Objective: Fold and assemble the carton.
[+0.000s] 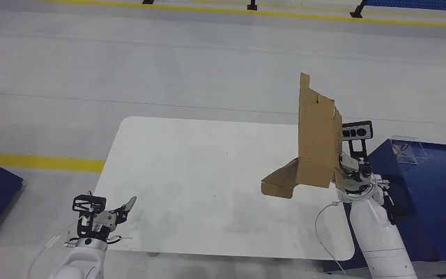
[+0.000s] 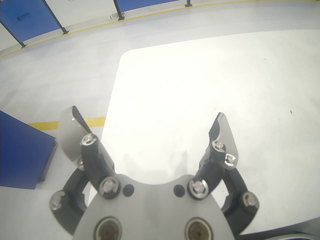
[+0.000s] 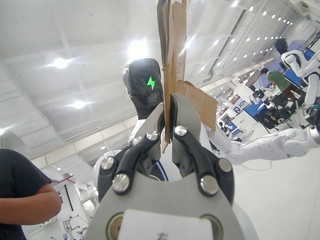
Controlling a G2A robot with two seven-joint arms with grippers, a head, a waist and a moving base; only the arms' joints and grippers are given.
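Note:
A flattened brown cardboard carton [image 1: 316, 139] is held upright above the right edge of the white table [image 1: 209, 188], one flap [image 1: 282, 180] hanging out toward the table's middle. My right gripper [image 1: 343, 176] is shut on the carton's lower edge; in the right wrist view the carton [image 3: 172, 38] rises edge-on from between the closed fingers [image 3: 185, 116] of my right gripper [image 3: 169, 116]. My left gripper [image 1: 127, 206] is at the table's near left corner, open and empty. The left wrist view has my left gripper [image 2: 147, 123] spread wide over the bare table [image 2: 200, 88].
A blue cabinet [image 1: 411, 202] with a clear plastic stand [image 1: 408, 148] sits right of the table. Another blue block [image 2: 22, 151] lies on the floor left of the table. A cable [image 1: 324, 234] loops off the table's near right edge.

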